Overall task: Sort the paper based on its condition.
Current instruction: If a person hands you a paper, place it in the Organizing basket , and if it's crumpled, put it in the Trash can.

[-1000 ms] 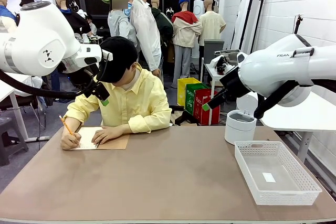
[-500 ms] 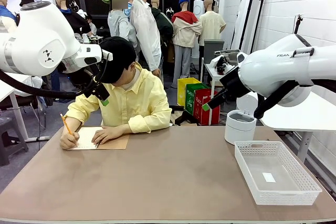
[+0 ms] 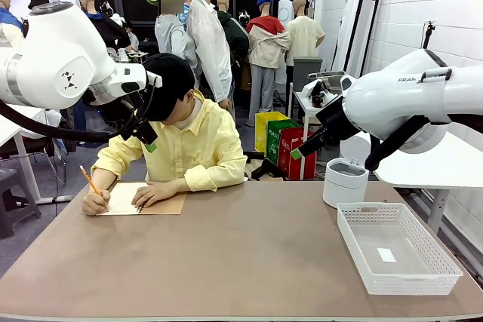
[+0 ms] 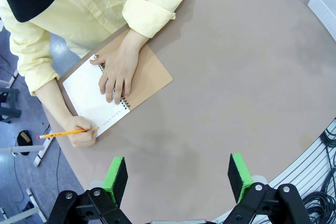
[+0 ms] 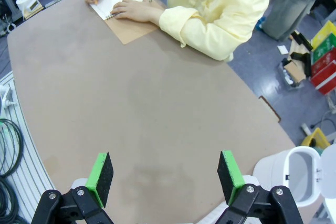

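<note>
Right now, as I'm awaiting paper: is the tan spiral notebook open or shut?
Open: the tan-covered spiral-bound notebook shows a white page under the person's hand.

Front camera looks across the table [image 3: 241,262] at the person [image 3: 189,148] — both wrist cameras look down, sharing the notebook [image 4: 152,74].

A: Bright, even light from overhead on the table [image 3: 249,254] — shadows stay soft, nothing harsh.
B: Agreed. The left arm [image 3: 53,54] shines white with a touch of glare on its shell, and the back of the hall sits much darker.
A: Over to the wrist views — a strong wide-angle bend, and the table edge curves hard toward the corners.
B: Sharp in the middle, though. There's a pale sheen on the floor [image 5: 273,85], right wrist view.
</note>
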`<state>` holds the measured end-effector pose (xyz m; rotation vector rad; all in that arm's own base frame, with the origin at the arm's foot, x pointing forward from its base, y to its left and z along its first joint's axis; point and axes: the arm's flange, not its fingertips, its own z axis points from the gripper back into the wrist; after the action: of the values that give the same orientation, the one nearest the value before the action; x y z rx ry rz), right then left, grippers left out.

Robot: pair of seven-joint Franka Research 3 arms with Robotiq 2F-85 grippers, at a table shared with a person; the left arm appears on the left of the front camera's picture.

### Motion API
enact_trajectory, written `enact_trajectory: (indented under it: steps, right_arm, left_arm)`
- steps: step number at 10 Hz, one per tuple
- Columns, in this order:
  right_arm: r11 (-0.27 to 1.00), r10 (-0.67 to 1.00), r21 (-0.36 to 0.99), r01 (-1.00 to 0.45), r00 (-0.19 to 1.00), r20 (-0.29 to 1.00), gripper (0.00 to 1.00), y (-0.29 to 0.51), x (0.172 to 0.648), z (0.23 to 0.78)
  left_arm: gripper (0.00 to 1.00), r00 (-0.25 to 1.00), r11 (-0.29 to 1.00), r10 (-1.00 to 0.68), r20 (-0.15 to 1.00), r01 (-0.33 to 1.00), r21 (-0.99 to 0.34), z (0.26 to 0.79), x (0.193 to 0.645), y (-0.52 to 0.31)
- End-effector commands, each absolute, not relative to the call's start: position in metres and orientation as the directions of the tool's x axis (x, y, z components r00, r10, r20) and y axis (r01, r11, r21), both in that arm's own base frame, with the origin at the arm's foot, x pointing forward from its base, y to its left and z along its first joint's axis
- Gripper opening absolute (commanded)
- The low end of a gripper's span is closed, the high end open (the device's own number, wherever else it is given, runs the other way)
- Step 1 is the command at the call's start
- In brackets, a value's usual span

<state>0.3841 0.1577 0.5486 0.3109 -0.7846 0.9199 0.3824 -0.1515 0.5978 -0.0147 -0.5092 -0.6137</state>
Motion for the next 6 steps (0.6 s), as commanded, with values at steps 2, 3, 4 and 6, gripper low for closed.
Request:
enact_trajectory:
  steps: [2, 3, 4, 6]
  right_arm:
    - [0.582, 0.589, -0.068, -0.81, 0.362, 0.723, 1.0, 0.1576, 0.3845, 0.5485]
    - [0.582, 0.589, -0.068, -0.81, 0.362, 0.723, 1.0, 0.1576, 0.3845, 0.5485]
    - [0.582, 0.589, -0.068, -0.81, 0.362, 0.723, 1.0, 0.1576, 0.3845, 0.5485]
    - [0.582, 0.589, -0.068, -0.81, 0.362, 0.723, 1.0, 0.1576, 0.3845, 0.5485]
  left_arm:
    - [1.0, 0.696, 0.821, -0.548, 0.464, 0.554, 0.14, 0.5999, 0.3825, -0.1504]
    - [1.0, 0.696, 0.821, -0.548, 0.464, 0.554, 0.14, 0.5999, 0.3825, -0.1504]
    - [1.0, 0.696, 0.821, -0.548, 0.464, 0.554, 0.14, 0.5999, 0.3825, -0.1504]
    - [1.0, 0.696, 0.821, -0.548, 0.464, 0.554, 0.14, 0.5999, 0.3825, -0.1504]
